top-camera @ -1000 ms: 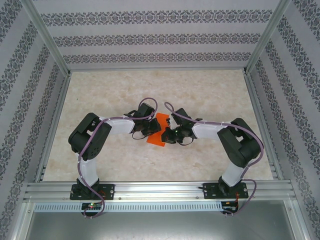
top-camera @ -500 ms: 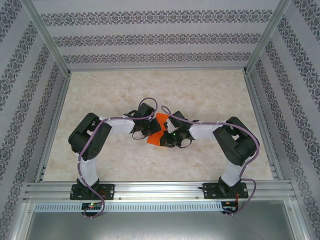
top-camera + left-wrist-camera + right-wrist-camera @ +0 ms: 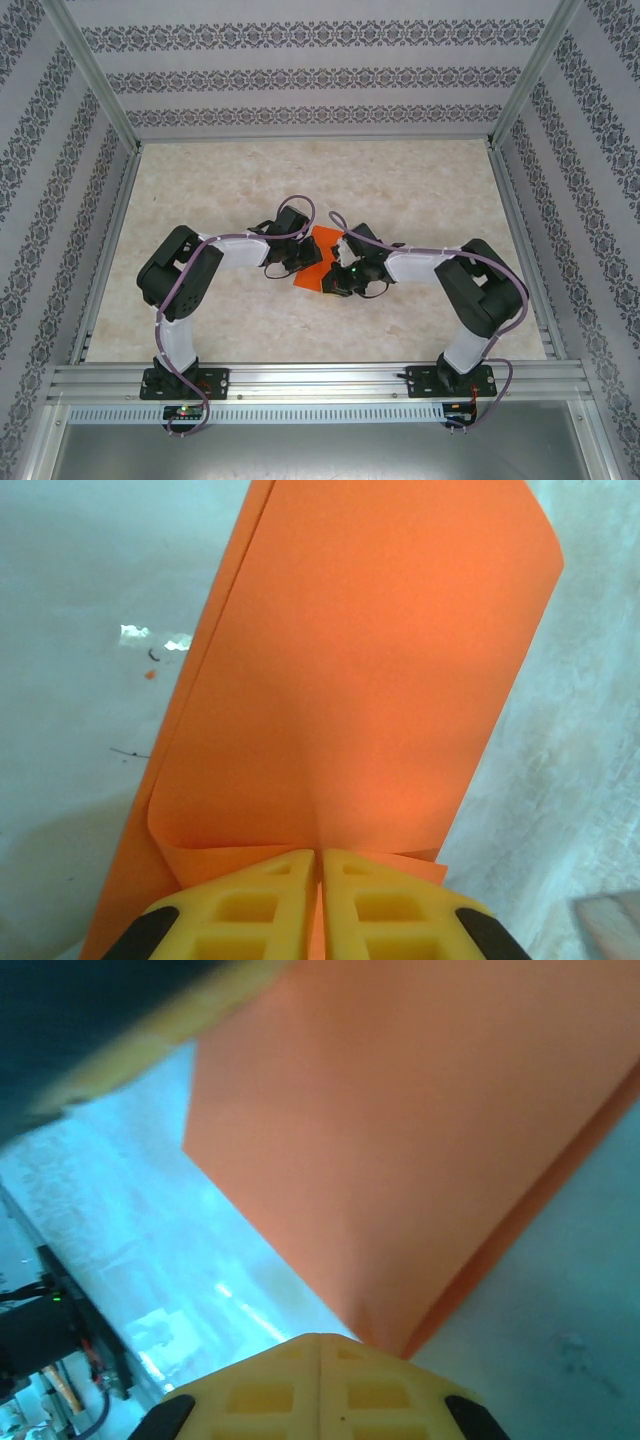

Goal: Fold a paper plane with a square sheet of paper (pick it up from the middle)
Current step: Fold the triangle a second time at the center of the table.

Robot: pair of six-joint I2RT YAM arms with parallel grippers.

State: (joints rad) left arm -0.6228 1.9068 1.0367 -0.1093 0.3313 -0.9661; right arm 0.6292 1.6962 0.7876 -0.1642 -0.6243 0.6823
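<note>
A thin, bright orange paper sheet point(image 3: 318, 250), already folded into a layered, tapering shape, lies at the middle of the pale marbled tabletop point(image 3: 420, 190). Two black robot arms reach in over the tabletop's near half and meet at that middle point.

The left gripper point(image 3: 320, 855), with blocky yellow fingers, sits just left of the tabletop's centre. Its fingers are slightly apart at one end of the sheet, where an upper layer curls up from the tabletop rather than lying flat.

The right gripper point(image 3: 320, 1340) sits just right of the tabletop's centre. Its yellow fingers are together, and a pointed corner of the sheet meets their tips. It is unclear whether they pinch that corner or only touch it.

This appears to be a middle fold, with one layer being turned over and no dart-shaped plane formed yet. The next move probably calls for laying the raised layer flat, lining up its edges, and pressing a sharp crease without tearing or sliding the thin sheet.
</note>
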